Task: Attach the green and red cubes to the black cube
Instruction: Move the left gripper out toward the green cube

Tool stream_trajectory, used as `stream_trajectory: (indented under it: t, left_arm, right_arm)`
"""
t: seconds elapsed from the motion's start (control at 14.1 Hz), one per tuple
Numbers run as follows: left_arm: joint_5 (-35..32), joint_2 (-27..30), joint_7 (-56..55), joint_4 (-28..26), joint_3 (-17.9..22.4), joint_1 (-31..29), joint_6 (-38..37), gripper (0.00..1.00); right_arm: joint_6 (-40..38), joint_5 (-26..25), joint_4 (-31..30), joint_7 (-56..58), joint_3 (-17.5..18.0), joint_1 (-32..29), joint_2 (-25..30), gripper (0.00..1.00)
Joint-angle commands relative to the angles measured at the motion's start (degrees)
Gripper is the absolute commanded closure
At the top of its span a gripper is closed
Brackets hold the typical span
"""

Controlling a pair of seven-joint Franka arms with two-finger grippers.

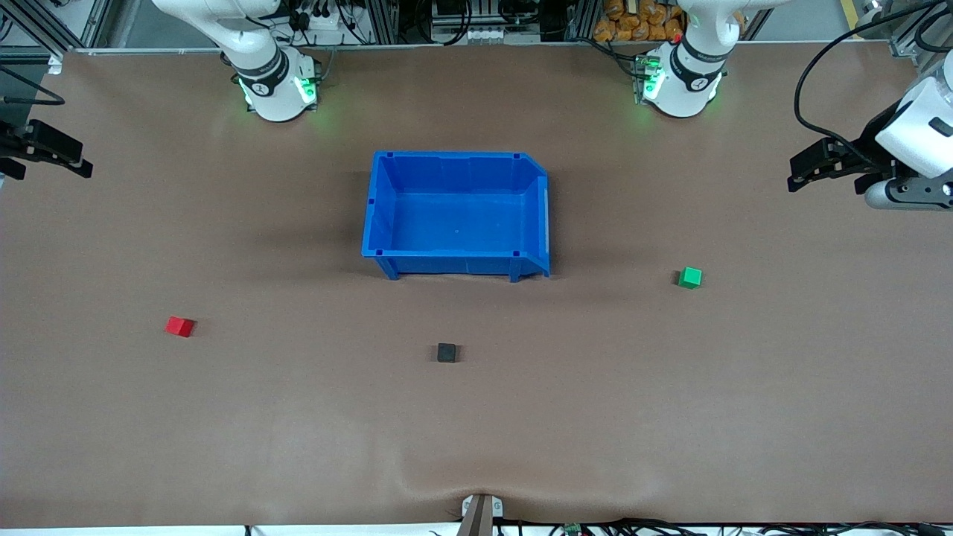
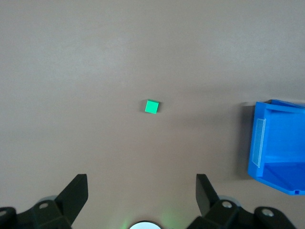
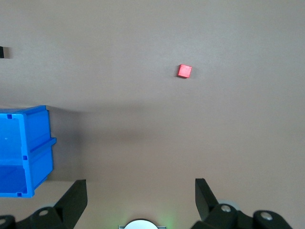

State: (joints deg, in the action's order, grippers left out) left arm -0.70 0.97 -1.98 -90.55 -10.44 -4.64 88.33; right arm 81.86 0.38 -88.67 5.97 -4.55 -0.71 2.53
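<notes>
Front view, running from the right arm's end to the left arm's: right tool high over the desk edge at its own end, prongs spread wide, empty. Red cube on the desk, near the camera, well apart from everything. Blue bin mid-desk, empty. Black cube nearer the camera than the bin, about centred. Green cube toward the left arm's end, a bit farther from the camera than the black one. Left tool over the desk edge at that end, also wide and empty. Nothing joined yet; both arms wait. Risks: cubes tiny, so an off-centre pinch could tip or flick one away; pushing a cube onto the loose black cube may just shove it along; both arms meeting at centre could collide.
</notes>
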Motion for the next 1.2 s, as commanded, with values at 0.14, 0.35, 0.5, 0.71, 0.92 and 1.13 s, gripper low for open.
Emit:
stream_trajectory:
  t: [0.14, 0.35, 0.5, 0.71, 0.92, 1.13]
  left_arm:
    - [-0.3, -0.5, 1.2, 1.3, -0.4, -0.7, -0.6, 0.0]
    - [-0.3, -0.8, 0.9, 1.3, -0.3, -0.3, -0.7, 0.0]
    - [-0.3, -1.4, 1.0, 1.3, -0.3, -0.3, -0.6, 0.0]
    - [-0.3, -1.4, 1.0, 1.3, -0.4, -0.2, -0.7, 0.0]
    - [-0.4, -1.4, 0.8, 1.4, -0.4, -0.1, -0.6, 0.0]
    - [-0.6, -3.3, 0.8, 1.1, -0.4, -0.4, -0.7, 0.0]
  right_arm:
    - [0.4, -0.2, -1.1, 0.6, 0.9, -1.0, 1.3, 0.0]
    - [0.4, -0.2, -1.1, 0.6, 0.9, -1.0, 1.2, 0.0]
    - [0.4, -0.2, -1.0, 0.6, 0.9, -1.0, 1.2, 0.0]
    - [0.5, -0.2, -1.0, 0.6, 0.9, -1.1, 1.0, 0.0]
    - [0.5, -0.1, -0.9, 1.0, 0.9, -1.3, 0.8, 0.0]
    - [0.6, -0.1, -0.6, 1.0, 0.8, -1.5, -0.4, 0.0]
